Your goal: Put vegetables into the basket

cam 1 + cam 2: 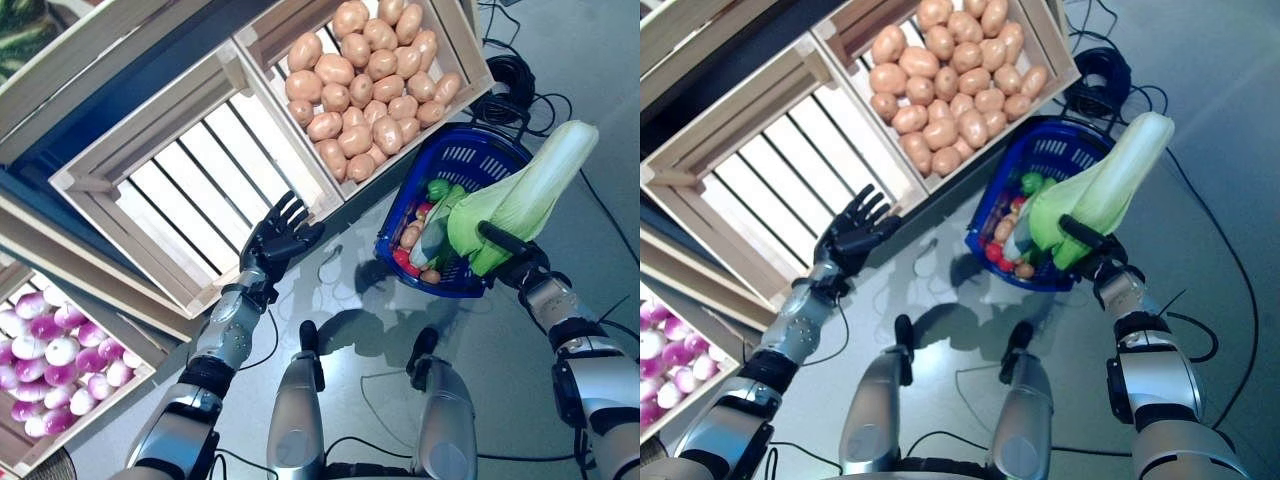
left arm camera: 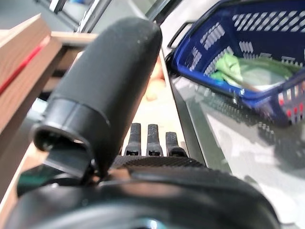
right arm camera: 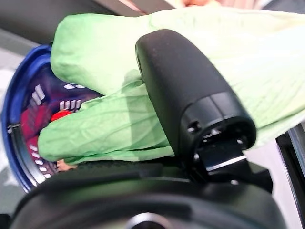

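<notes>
A long wooden rack of crates runs across the far side of the scene. The empty crate [image 1: 190, 190] with a slatted bottom sits in the middle of it, and beside it to the right a crate of potatoes [image 1: 365, 75] is heaped full. Lower on the left, another crate [image 1: 60, 360] holds purple and white turnips.

On the grey floor just in front of the potato crate stands the blue basket [image 1: 470, 160]. It already contains several vegetables, among them red, green and brown ones, though they are too small to name with certainty.

A large pale green cabbage [image 1: 530, 195] with long ribbed leaves hangs tilted over the basket's near right rim, its leafy end down toward the basket and its paler end pointing up and away. The right hand [image 1: 510, 250] is clamped on the cabbage, its thumb pressed across the leaves, as the right wrist view shows.

The left hand [image 1: 278, 238] hovers at the front edge of the empty crate with its fingers straight and spread, holding nothing, well apart from the basket.
</notes>
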You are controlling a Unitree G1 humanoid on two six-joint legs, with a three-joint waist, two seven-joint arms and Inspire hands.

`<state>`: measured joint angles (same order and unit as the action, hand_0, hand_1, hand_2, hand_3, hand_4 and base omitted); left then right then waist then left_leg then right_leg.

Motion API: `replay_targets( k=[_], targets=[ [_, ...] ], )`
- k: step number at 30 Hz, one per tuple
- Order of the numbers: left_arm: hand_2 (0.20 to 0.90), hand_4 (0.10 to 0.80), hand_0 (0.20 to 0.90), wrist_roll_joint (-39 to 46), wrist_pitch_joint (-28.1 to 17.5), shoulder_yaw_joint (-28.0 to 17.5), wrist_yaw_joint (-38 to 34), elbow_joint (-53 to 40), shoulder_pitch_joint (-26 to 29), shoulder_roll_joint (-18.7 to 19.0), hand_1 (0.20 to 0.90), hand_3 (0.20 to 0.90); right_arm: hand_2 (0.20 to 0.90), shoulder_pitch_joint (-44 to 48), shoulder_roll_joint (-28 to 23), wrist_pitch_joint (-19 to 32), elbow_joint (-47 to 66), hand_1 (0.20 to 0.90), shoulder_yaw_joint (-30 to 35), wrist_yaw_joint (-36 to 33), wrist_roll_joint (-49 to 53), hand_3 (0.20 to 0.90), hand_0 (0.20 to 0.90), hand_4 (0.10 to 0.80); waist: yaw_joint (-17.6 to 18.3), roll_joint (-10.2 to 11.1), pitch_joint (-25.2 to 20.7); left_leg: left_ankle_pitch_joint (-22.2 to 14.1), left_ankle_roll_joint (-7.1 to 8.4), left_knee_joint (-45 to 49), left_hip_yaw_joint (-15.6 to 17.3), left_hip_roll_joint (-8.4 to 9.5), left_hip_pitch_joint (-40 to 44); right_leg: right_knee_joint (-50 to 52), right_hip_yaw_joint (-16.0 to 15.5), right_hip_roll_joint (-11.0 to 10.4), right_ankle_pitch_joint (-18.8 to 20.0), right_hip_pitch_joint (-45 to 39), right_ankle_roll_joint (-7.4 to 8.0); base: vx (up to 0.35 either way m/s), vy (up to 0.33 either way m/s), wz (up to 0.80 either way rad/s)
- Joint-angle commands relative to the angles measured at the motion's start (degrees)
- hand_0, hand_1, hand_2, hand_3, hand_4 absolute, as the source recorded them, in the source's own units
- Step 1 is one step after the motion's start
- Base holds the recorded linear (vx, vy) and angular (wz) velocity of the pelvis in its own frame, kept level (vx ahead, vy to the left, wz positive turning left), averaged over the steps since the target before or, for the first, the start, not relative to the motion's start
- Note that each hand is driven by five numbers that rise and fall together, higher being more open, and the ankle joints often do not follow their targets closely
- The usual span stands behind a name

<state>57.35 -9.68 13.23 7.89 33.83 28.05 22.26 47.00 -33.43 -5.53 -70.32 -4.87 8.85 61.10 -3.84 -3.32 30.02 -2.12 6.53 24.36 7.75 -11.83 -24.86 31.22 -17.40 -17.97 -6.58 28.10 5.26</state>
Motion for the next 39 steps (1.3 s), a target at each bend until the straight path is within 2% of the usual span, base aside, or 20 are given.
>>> replay_targets(
  k=[1, 6, 9, 10, 11, 18, 29, 39],
  targets=[
    [0.9, 0.8, 0.9, 2.8, -7.7, -1.3, 1.7, -6.6, 4.4, 2.7, 0.9, 0.9, 0.3, 4.4, -5.2, 5.9, 3.8, 0.3, 0.1, -0.5, 0.0, 0.3, 0.3, 0.4, 0.4, 0.5, -0.3, -6.2, 1.48, 6.3, -1.5, -1.06, 0.1, 6.7, 0.5, -2.1, -4.4, -2.3, 0.83, -0.044, -0.018, 0.15],
    [0.9, 0.8, 0.9, 4.4, -7.8, -0.7, 1.4, -10.3, 4.3, 3.8, 0.9, 0.9, 0.3, 6.7, -6.9, 5.4, 2.9, 0.3, -0.7, 0.0, -0.5, 0.3, 0.3, 0.4, -0.2, -0.1, -0.2, -9.2, 0.84, 12.4, -1.8, -1.45, -6.4, 15.0, 1.5, -4.7, -7.2, 4.8, 1.16, -0.049, -0.015, 0.14],
    [0.9, 0.8, 0.9, 4.4, -8.0, 0.2, 1.1, -11.5, 4.2, 3.8, 0.9, 0.9, 0.3, 7.9, -7.6, 5.8, 3.0, 0.3, -1.4, 0.8, 0.5, 0.3, 0.3, 0.4, -0.4, -0.4, -0.2, -10.6, 0.66, 15.2, -2.2, -1.62, -9.0, 17.5, 2.0, -5.3, -8.1, 7.4, 1.09, -0.043, 0.0, 0.09],
    [0.9, 0.8, 0.9, 4.6, -8.2, 0.4, 1.1, -11.6, 4.1, 3.9, 0.9, 0.9, 0.425, 8.2, -7.8, 6.0, 3.1, 0.425, -1.5, 1.3, 1.1, 0.425, 0.425, 0.483, -0.4, -0.4, -0.2, -10.9, 0.62, 15.8, -2.3, -1.66, -9.5, 18.1, 2.1, -5.4, -8.4, 7.9, 1.04, -0.036, 0.003, 0.03],
    [0.9, 0.8, 0.9, 5.0, -8.2, 0.5, 1.2, -11.7, 4.0, 4.0, 0.9, 0.9, 0.9, 8.4, -7.9, 6.0, 3.4, 0.9, -1.4, 1.2, 1.6, 0.9, 0.9, 0.8, -0.4, -0.5, -0.2, -11.2, 0.5, 16.4, -2.3, -1.72, -9.9, 18.6, 2.2, -5.5, -8.6, 8.3, 0.99, 0.0, 0.0, 0.0],
    [0.9, 0.8, 0.9, 5.9, -8.5, 0.8, 2.3, -11.8, 3.3, 4.6, 0.9, 0.9, 0.9, 9.1, -7.8, 6.5, 2.6, 0.9, -0.8, -0.3, 1.4, 0.9, 0.9, 0.8, -0.7, -0.7, -0.2, -12.9, 0.07, 19.2, -2.7, -1.93, -11.0, 21.3, 2.9, -6.1, -9.6, 9.8, 1.0, -0.001, 0.003, 0.03],
    [0.9, 0.8, 0.9, 7.1, -8.8, 1.0, 3.5, -11.1, 3.6, 5.2, 0.9, 0.9, 0.9, 9.4, -7.9, 5.9, 1.1, 0.9, -0.8, 0.2, 1.4, 0.9, 0.9, 0.8, -0.7, -0.5, -0.2, -12.2, -0.06, 16.7, -2.0, -2.19, -7.9, 19.6, 2.6, -5.6, -8.8, 7.5, 1.3, 0.0, 0.0, 0.0],
    [0.9, 0.8, 0.9, 7.5, -8.3, 0.4, 4.7, -10.8, 3.0, 4.9, 0.9, 0.9, 0.9, 8.9, -7.6, 4.4, 0.7, 0.9, -0.4, -0.4, 1.4, 0.9, 0.9, 0.8, -0.5, 0.0, -0.2, -11.8, -0.32, 14.9, -1.4, -2.62, -4.4, 18.0, 2.2, -4.9, -8.7, 4.7, 0.91, 0.0, 0.002, 0.0]
  ],
)
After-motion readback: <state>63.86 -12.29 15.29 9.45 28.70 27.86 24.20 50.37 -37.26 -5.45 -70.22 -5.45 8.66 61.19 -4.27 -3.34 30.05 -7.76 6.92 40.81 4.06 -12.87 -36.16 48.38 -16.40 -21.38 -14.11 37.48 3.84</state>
